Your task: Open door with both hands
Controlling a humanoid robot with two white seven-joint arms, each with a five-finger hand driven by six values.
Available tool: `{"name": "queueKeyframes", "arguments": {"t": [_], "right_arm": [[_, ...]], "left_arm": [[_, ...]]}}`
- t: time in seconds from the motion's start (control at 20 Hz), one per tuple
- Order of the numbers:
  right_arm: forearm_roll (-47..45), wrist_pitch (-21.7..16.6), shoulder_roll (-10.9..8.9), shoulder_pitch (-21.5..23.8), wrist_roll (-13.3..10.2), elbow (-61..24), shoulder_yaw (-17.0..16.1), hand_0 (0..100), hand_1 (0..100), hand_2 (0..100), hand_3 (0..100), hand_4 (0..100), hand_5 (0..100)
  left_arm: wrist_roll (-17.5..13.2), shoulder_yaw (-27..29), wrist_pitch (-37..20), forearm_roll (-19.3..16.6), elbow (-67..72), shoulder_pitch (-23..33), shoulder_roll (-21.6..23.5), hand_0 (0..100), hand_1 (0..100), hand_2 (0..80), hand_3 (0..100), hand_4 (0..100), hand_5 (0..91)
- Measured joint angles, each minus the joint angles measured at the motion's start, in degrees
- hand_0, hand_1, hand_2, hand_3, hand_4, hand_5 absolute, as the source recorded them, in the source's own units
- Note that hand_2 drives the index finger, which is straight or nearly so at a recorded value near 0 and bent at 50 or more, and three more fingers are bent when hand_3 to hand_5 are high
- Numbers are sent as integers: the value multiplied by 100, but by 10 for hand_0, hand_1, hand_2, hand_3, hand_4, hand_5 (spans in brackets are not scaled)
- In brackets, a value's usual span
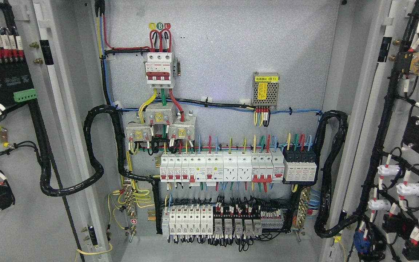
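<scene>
Neither of my hands shows here, so I cannot tell whether they are open, closed or holding anything; both arms are outside what I see.

The cabinet's two doors stand swung wide. The left door (20, 153) fills the left edge, its inner face turned toward me, carrying terminal blocks and a green connector. The right door (409, 145) fills the right edge in the same way, crowded with black and white switch bodies and wire looms. Thick black conduit (93, 153) loops from the left door's hinge side into the box, and a matching loop (331, 171) does so on the right; I judge that slack is there so the doors can swing without straining the wiring.

Between them lies the far back panel (224, 65): a main breaker (160, 69) up top, a small power supply (266, 90) to its right, and rows of small breakers (220, 167) below.

With both doors spread this far, I judge the opening is essentially done.
</scene>
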Motion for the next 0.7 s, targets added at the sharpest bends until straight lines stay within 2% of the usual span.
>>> {"name": "queueKeyframes", "arguments": {"t": [0.35,0.7], "right_arm": [[-163,-2,-207,51,26,20,-113,218,0,0,0,0,0],[-242,-2,-348,80,34,105,-238,219,0,0,0,0,0]], "left_arm": [[-54,-101,158,5,763,-627,293,296,0,27,27,38,0],[-77,-230,195,-6,1282,-872,489,296,0,27,27,39,0]]}}
